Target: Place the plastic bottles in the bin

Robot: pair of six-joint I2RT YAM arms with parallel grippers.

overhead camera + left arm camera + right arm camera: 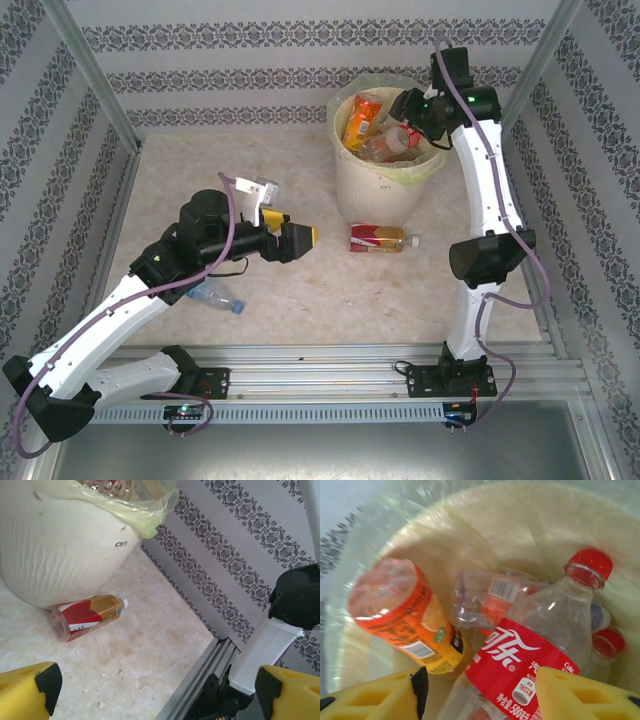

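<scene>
overhead, right gripper [412, 108] above bin [380, 195], jaws apart; bottle [378, 238] lying alongside

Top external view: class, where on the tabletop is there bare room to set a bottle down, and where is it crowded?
Free: the far-left corner between the left wall and the cream-white round bin; the near strip between the red-labelled clear plastic bottle and the aluminium rail. Crowded: the bin's foot, and under the left arm, where a blue-capped clear bottle lies.
</scene>
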